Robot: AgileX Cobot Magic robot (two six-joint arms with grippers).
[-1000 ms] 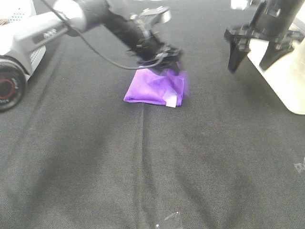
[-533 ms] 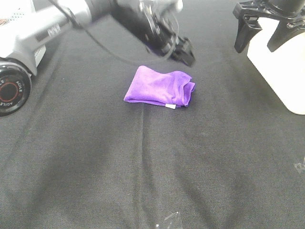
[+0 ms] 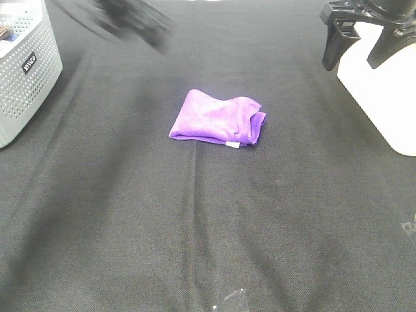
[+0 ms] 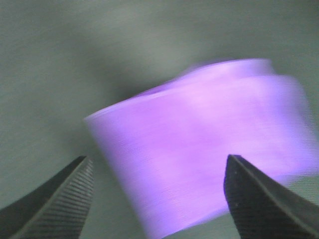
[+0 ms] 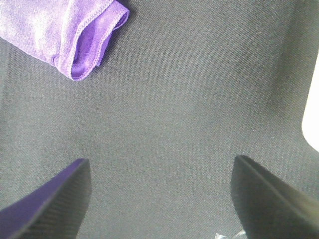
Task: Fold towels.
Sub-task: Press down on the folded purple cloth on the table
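The purple towel [image 3: 218, 119] lies folded into a small bundle in the middle of the black cloth, with its white tag [image 3: 232, 143] at the near hem. It shows blurred in the left wrist view [image 4: 199, 134] and at a corner of the right wrist view [image 5: 50, 30]. My left gripper [image 4: 159, 204] is open and empty, off the towel; in the high view its arm is a dark blur [image 3: 133, 19] at the back left. My right gripper [image 3: 359, 45] is open and empty, raised at the back right, apart from the towel.
A grey perforated basket [image 3: 26, 71] stands at the left edge. A white block [image 3: 383, 97] stands at the right edge, under my right gripper, and shows in the right wrist view [image 5: 311, 114]. The black cloth [image 3: 195, 227] has shallow creases.
My left gripper has let go of the towel and pulled back up and to the left, uncovering the basket. The towel has settled flat. My right gripper has risen a little.
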